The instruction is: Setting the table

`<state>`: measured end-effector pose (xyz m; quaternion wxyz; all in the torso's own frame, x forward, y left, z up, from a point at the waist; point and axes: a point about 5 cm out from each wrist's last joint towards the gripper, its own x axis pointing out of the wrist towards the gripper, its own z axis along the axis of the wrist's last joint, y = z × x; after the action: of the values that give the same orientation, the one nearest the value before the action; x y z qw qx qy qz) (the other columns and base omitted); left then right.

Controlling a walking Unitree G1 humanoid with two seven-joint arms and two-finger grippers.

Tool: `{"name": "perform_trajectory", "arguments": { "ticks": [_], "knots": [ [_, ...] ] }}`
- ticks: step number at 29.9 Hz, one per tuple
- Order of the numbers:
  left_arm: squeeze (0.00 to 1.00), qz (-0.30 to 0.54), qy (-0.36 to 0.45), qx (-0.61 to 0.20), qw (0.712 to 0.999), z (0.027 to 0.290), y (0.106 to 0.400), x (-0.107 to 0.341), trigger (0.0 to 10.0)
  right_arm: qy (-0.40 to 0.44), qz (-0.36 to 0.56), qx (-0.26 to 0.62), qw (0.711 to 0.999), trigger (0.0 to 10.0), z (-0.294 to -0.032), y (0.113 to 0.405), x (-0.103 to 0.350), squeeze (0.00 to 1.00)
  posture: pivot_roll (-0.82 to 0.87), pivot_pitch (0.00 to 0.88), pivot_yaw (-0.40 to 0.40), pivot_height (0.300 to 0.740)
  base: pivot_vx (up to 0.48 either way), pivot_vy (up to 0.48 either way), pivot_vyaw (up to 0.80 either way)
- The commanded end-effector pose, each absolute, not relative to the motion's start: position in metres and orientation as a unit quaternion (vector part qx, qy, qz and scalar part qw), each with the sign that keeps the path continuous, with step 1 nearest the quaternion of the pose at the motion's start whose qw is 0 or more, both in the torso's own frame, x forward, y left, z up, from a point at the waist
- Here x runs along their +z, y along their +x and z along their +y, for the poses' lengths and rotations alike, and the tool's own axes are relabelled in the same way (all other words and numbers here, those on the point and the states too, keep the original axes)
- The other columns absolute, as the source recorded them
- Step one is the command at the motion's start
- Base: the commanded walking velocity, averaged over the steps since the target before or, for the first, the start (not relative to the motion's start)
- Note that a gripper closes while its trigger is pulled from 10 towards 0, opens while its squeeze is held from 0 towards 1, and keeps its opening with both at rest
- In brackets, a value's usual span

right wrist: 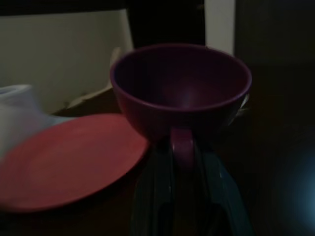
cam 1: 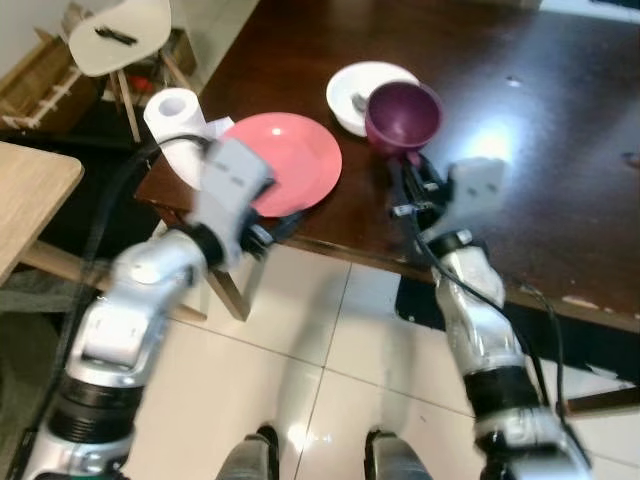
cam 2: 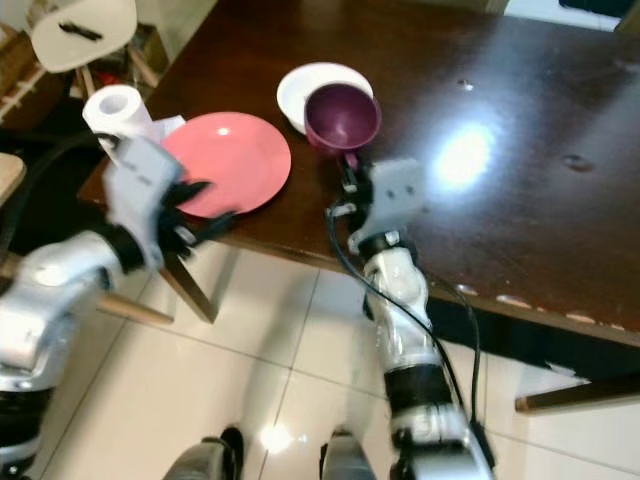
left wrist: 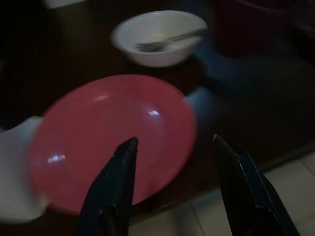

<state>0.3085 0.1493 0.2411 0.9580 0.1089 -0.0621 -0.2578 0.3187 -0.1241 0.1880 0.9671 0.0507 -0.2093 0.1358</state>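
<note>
Your right gripper (right wrist: 184, 147) is clenched on the handle of the purple mug (cam 1: 403, 116), holding it upright just in front of the white bowl (cam 1: 358, 88) on the dark wooden table (cam 1: 540, 150). Your left gripper (left wrist: 172, 147) has its fingers spread wide, empty, hovering at the near edge of the pink plate (cam 1: 290, 160), which lies at the table's corner beside a paper towel roll (cam 1: 172, 115).

I think the mug could knock the bowl if you swing it back, since they sit so close. The plate sits near the edge; a clumsy push could tip it onto the tiled floor (cam 1: 300, 380).

The left wrist view reveals a spoon (left wrist: 162, 42) lying in the bowl; the right wrist view shows the handle pinched between both fingers
</note>
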Motion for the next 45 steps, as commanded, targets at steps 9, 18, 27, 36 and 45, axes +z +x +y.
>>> {"name": "perform_trajectory", "arguments": {
  "ticks": [9,18,27,36,45],
  "knots": [
    [0.00,-0.002,0.102,-0.143,0.985,0.192,0.287,0.188,10.0,0.067,-0.137,0.101,0.983,10.0,-0.126,0.266,0.152,0.00,-0.13,0.093,0.071,0.740,0.000,0.000,0.00],
    [0.00,0.093,0.074,-0.094,0.988,0.190,0.267,0.110,10.0,0.002,-0.124,0.039,0.992,10.0,-0.153,0.242,0.140,0.00,-0.17,0.082,0.063,0.740,0.000,0.000,0.00],
    [0.00,0.069,0.075,-0.098,0.990,0.182,0.271,0.118,10.0,-0.005,-0.122,0.048,0.991,10.0,-0.147,0.251,0.143,0.00,-0.17,0.065,0.061,0.740,0.000,0.000,0.00],
    [0.00,0.058,0.072,-0.080,0.992,0.181,0.270,0.110,10.0,-0.008,-0.078,0.069,0.995,10.0,-0.140,0.244,0.121,0.00,-0.17,0.049,0.054,0.740,0.000,0.000,0.00],
    [0.00,0.057,0.072,-0.085,0.992,0.176,0.270,0.109,10.0,0.005,-0.075,0.069,0.995,10.0,-0.140,0.246,0.122,0.00,-0.17,0.038,0.059,0.740,0.000,0.000,0.00]
  ]
}}
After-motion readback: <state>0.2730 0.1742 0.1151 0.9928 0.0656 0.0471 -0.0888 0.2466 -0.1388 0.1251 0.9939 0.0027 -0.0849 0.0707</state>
